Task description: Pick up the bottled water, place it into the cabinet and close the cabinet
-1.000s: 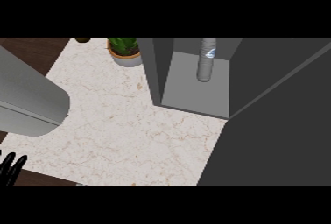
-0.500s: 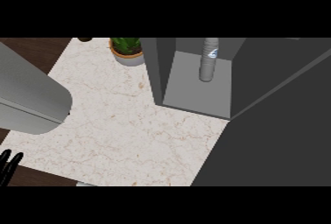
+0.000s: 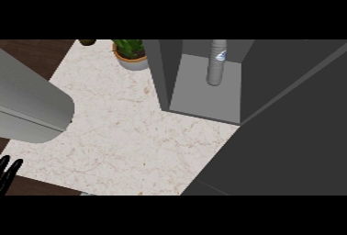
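A: Bottled water (image 3: pixel 217 66) stands upright inside the open cabinet (image 3: pixel 203 98), toward its back, on the cabinet floor.

B: Hands?

A: Left hand (image 3: pixel 8 172) at lower left edge, only fingertips showing, straight and apart, holding nothing. Right hand not visible.

B: Else?

A: Potted plant (image 3: pixel 131 53) on the tabletop (image 3: pixel 129 137), left of cabinet.

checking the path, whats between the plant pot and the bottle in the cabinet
In the head view, the cabinet's grey side wall stands between the plant pot and the bottled water; nothing else.
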Tool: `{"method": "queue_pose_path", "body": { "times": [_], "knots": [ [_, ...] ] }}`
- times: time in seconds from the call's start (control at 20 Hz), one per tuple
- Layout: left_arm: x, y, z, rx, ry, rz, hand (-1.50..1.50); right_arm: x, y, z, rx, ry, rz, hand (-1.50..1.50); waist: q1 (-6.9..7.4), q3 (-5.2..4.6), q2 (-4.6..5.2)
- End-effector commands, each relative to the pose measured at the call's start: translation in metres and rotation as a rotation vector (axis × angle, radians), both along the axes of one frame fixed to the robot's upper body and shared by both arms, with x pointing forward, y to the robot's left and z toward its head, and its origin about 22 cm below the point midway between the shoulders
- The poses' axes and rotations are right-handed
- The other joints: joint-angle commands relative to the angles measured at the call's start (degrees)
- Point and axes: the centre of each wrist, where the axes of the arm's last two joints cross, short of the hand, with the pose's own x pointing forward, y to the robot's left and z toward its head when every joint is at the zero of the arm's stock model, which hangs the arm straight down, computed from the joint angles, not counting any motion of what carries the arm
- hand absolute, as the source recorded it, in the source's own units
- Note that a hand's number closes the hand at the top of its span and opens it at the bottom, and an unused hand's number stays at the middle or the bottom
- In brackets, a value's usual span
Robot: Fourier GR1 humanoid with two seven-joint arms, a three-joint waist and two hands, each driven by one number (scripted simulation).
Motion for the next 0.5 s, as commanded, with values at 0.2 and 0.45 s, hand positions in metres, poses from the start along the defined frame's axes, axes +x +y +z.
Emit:
{"method": "queue_pose_path", "body": {
  "times": [0.2,0.45],
  "knots": [
    [0.0,0.001,-0.003,-0.035,0.016,-0.032,-1.5,0.099,0.025,0.014,-0.032,0.08,-0.193,1.5,-0.38,0.24,-0.69],
    [0.011,0.005,0.007,-0.025,-0.007,-0.018,-1.5,0.161,0.056,0.039,-0.062,0.111,-0.191,1.5,-2.4,0.51,-1.23]
  ]
}}
